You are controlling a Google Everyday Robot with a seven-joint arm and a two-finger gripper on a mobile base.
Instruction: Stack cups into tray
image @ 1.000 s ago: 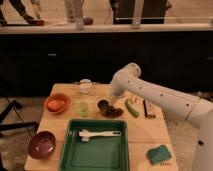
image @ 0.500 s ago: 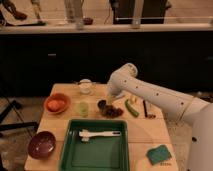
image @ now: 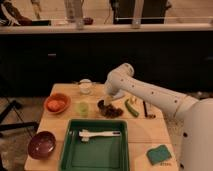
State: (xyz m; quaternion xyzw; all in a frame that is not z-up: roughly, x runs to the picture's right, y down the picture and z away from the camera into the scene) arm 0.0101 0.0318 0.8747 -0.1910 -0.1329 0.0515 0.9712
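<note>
The deep-green tray [image: 70, 150] sits at the front middle of the wooden table, with a white utensil [image: 100, 134] lying in it. The pale green cup [image: 82, 107] stands upright just behind the tray's far left corner. The dark grey-brown cup [image: 101, 105] stands to its right, partly hidden by my arm. My gripper [image: 106, 99] hangs down from the white arm right over the dark cup, at or just above its rim.
An orange bowl [image: 57, 103] is at the left and a maroon bowl [image: 41, 144] at the front left. A white cup [image: 86, 86] stands at the back. A dark clump [image: 114, 112], a green vegetable [image: 131, 108] and a dark utensil [image: 146, 109] lie right of the cups. A teal sponge [image: 159, 154] is at the front right.
My arm has shifted a little to the left and down, bringing the gripper over the dark cup. The cups, bowls and tray have not moved.
</note>
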